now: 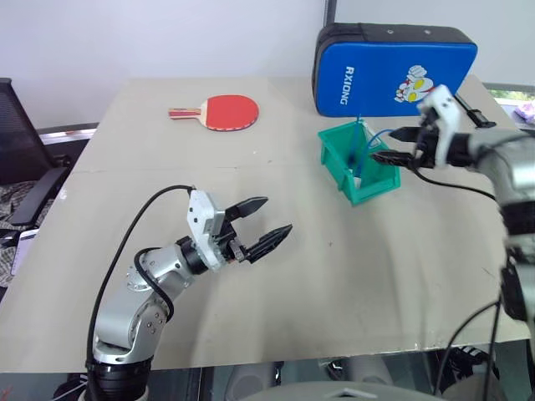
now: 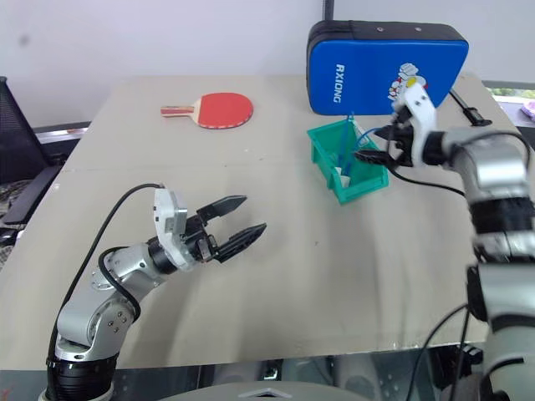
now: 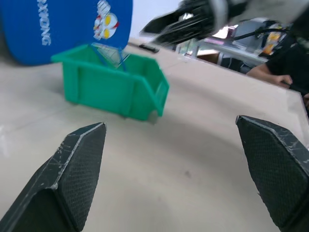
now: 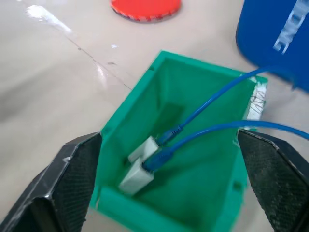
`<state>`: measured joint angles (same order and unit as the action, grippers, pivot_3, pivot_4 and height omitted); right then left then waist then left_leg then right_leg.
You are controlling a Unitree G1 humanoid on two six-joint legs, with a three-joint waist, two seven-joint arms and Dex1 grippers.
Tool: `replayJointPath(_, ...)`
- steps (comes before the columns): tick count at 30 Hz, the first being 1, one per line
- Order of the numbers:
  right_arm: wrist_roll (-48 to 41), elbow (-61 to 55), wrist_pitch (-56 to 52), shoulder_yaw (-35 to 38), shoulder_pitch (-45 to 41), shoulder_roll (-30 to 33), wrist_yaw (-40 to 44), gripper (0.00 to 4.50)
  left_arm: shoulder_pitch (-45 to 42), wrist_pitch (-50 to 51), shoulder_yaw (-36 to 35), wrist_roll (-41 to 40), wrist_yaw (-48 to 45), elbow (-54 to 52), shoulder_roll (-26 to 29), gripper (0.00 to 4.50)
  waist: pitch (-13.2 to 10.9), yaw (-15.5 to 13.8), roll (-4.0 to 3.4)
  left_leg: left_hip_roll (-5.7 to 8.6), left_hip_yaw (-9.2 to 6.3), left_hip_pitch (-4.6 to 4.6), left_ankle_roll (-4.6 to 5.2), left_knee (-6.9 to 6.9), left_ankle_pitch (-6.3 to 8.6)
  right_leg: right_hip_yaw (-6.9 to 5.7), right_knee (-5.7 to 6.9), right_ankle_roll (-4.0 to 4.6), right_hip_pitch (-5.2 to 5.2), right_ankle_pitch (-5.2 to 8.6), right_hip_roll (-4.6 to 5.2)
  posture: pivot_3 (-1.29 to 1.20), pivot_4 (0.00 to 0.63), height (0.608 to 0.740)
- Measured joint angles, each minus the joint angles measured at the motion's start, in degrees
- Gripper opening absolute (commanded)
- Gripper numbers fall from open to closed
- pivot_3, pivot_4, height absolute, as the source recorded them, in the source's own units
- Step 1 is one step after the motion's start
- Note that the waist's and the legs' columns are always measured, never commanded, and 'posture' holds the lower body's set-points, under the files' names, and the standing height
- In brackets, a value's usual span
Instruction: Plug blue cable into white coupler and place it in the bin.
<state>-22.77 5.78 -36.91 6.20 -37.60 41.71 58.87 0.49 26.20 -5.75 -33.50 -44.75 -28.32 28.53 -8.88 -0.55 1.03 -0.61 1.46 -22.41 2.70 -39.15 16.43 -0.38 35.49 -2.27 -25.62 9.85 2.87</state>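
**Cable and Coupler Resting in Bin; Both End Effectors Wide**

Beige and flat, the counter (image 1: 276, 276) spans nearly the whole head view, with a pale wall behind it and a black office chair (image 1: 21, 142) at its left edge.

1. Big blue padded case (image 1: 384, 71): stands upright at the far edge of the counter, just behind the bin, printed with white lettering and a cartoon figure.

2. Red table-tennis paddle (image 1: 226, 111): lies flat on the far part of the counter, well apart from the bin, with its wooden handle pointing left.

3. Small teal-green plastic bin (image 1: 338, 163): stands on the counter in front of the case, on the right half of the surface.

4. Left end effector (image 1: 257, 227): hovers above the near-left part of the counter, well apart from the bin. Its two black fingers are spread wide and hold nothing.

5. Right end effector (image 1: 393, 144): sits just beside the bin's right rim. The right wrist view shows its fingers spread wide on either side of the bin, holding nothing.

6. Thin bright-blue cable (image 4: 212, 128): two strands run down into the bin from over its rim.

7. Tiny white plastic coupler (image 4: 136, 175): lies on the bin floor, with a blue cable end meeting it. A second white block (image 4: 143, 149) lies touching it.
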Motion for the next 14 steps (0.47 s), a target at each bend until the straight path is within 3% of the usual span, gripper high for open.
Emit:
replayJointPath(5,-4.00,-20.23,1.87,11.82,19.79,1.15,-2.84,4.48,1.94,0.60,-0.63,0.25,-0.17,0.81,2.32,4.43,-0.01,-0.17,-0.02,-0.01,-0.09,0.05,0.00,-0.02,0.00,-0.07,0.07,-0.01,0.05,0.04,-0.03,0.00,0.150,0.740)
replayJointPath(7,-1.99,-27.00,5.53,16.21,32.16,1.35,-4.09,4.48,3.20,0.49,-0.80,0.35,-1.37,1.25,4.10,4.43,0.02,-0.50,0.02,-0.01,-0.16,0.05,0.00,-0.04,0.00,-0.15,0.08,0.03,0.08,0.26,-0.03,0.00,0.150,0.740)
replayJointPath(10,2.13,-29.81,9.98,19.83,47.45,-0.26,-5.84,4.48,5.81,-0.21,-1.82,0.75,-3.34,3.03,6.29,4.43,-0.04,-0.24,-0.09,-0.01,0.07,0.24,-0.01,-0.10,-0.01,0.06,0.10,-0.01,0.14,0.30,-0.02,0.00,0.150,0.740)
replayJointPath(14,4.13,-30.67,14.41,21.87,54.88,-2.69,-7.80,4.48,6.12,-0.78,-2.58,0.75,-5.10,4.19,7.36,4.43,-0.07,0.24,-0.03,-0.06,0.35,0.68,-0.02,-0.10,0.00,0.31,0.18,0.01,0.34,0.28,-0.07,0.00,0.150,0.740)
